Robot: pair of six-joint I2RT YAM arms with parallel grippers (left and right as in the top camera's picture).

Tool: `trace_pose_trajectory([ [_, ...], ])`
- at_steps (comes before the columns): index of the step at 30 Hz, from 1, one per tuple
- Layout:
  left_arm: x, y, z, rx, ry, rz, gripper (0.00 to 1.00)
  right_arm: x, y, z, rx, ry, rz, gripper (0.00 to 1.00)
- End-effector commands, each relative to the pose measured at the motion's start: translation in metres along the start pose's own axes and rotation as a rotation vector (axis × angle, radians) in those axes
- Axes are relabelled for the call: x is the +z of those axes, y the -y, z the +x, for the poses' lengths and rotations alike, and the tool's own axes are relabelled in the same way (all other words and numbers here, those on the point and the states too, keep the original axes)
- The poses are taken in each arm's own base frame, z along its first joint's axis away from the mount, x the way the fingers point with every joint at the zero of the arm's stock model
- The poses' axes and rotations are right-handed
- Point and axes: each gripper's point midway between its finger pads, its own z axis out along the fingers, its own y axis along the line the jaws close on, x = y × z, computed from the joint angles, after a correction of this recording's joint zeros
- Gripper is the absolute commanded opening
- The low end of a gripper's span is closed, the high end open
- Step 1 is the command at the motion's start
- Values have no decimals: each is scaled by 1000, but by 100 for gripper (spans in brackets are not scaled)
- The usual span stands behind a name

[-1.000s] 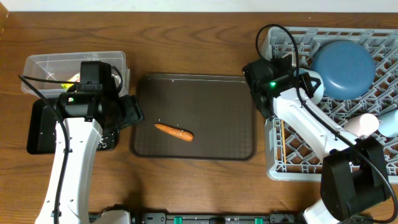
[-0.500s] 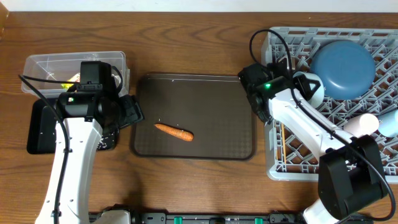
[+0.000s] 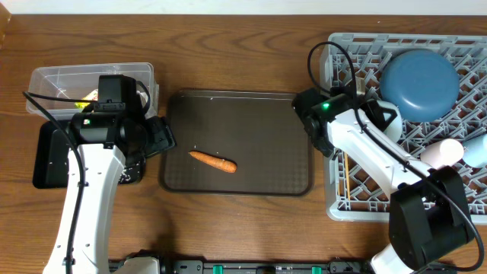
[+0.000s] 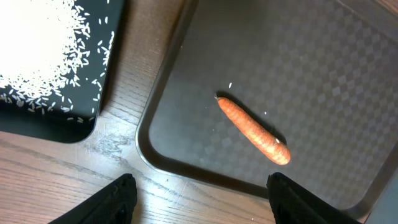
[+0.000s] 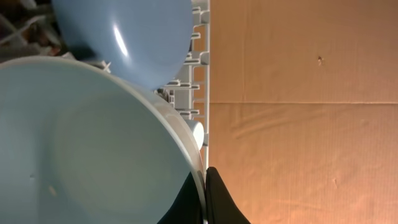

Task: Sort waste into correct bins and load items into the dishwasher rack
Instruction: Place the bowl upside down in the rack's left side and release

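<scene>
Overhead, the wrist hides the tips of your right gripper. The right wrist camera shows it clamped on the rim of the small pale-blue bowl, at the left edge of the dishwasher rack, with the large blue dish just beyond. Beside that edge runs a brown surface, too blurred to name. Your left gripper stands apart and empty, its fingers cut off by the frame. Ahead of it the carrot lies on the brown serving tray, apart from its rims. Left of that, rice covers the black tray.
</scene>
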Motion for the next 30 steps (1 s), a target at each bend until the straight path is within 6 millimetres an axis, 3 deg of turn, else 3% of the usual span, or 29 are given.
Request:
trace_pose_trajectory([
  [1,-2,-2,-2,2,7,-8,70,-9,-39,7,24,-48,-198,2],
  [8,-2,-2,-1,2,3,-9,70,-22,-50,1,36,-13,-240,3],
  [17,-2,-3,0,1,0,-11,70,-20,-39,0,35,1,-179,1],
  [21,-2,-3,0,1,0,-11,70,-24,-51,3,33,-20,-248,3],
  [22,-2,-3,0,1,0,-11,70,-26,-58,5,31,-32,-288,7],
  [23,-2,-3,0,1,0,-11,70,-30,-67,8,29,-48,-339,17],
  [24,-2,-3,0,1,0,-11,70,-34,-77,11,26,-70,-401,33],
  [27,-2,-3,0,1,0,-11,70,-43,-94,19,17,-115,-517,67],
  [30,-2,-3,0,1,0,-11,70,-46,-99,21,16,-128,-549,75],
])
